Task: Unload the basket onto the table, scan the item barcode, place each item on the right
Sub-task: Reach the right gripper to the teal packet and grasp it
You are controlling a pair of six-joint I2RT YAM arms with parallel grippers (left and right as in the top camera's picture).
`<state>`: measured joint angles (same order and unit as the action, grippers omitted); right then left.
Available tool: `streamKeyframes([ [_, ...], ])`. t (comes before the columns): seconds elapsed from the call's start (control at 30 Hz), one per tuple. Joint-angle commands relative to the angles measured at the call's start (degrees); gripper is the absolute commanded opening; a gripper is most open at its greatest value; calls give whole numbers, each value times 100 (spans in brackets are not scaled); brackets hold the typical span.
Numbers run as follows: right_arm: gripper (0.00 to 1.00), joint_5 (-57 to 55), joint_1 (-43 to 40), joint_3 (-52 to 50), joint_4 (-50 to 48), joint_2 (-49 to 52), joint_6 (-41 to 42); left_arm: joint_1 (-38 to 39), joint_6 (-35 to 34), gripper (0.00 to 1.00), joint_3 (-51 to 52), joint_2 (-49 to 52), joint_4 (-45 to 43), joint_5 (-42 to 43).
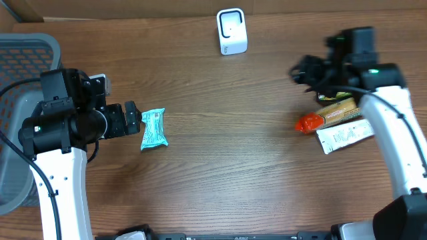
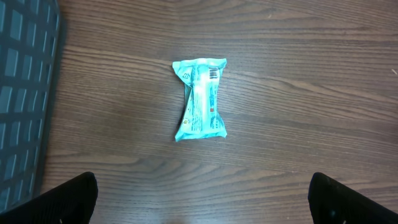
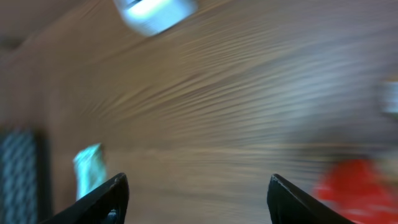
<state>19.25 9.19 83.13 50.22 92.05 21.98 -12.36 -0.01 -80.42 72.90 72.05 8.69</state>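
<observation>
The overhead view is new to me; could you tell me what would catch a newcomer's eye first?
A teal snack packet lies alone on the wooden table, just ahead of the open left pincer. A bright red item sits beside pale wrappers at the right, and a white scanner stands at the far edge.

Bare tabletop [image 1: 233, 153] around teal packet [image 1: 153, 129]

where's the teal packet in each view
overhead: teal packet left of centre
left wrist: teal packet centre, slightly high
right wrist: teal packet blurred, lower left
shared landmark: grey basket, at the left edge in all three
</observation>
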Motion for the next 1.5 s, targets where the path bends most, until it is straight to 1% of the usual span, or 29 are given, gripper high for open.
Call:
streamKeyframes([
  [0.0,73,227,750,634,-26,304,-328,39,22,100,-105,-15,-7,-31],
  [0.13,72,232,1591,1272,-173,1001,-378,39,22,99,-105,-15,-7,-31],
  [0.2,72,232,2011,1429,-444,1397,-369,39,22,100,-105,-15,-7,-31],
  [0.33,72,232,2704,1436,-1088,2092,-275,39,22,100,-105,-15,-7,-31],
  [0.5,71,304,3217,1436,-1609,2728,-225,39,22,100,-105,-15,-7,-31],
  [0.6,69,337,3421,1453,-1834,2986,-208,39,22,100,-105,-15,-7,-31],
  [0.8,67,337,3663,1814,-1845,3477,-203,39,22,100,-105,-15,-7,-31],
  [0.93,67,317,3864,2127,-1888,3845,-457,39,22,100,-105,-15,-7,-31],
  [1.2,66,-769,4260,2249,-2046,4249,-577,39,22,100,-105,-15,-7,-31],
  [1.33,63,-960,4332,2247,-2212,4369,-568,39,22,99,-105,-15,-7,-31],
  [1.47,56,-984,4336,2236,-2253,4461,-549,39,22,100,-105,-15,-7,-31],
])
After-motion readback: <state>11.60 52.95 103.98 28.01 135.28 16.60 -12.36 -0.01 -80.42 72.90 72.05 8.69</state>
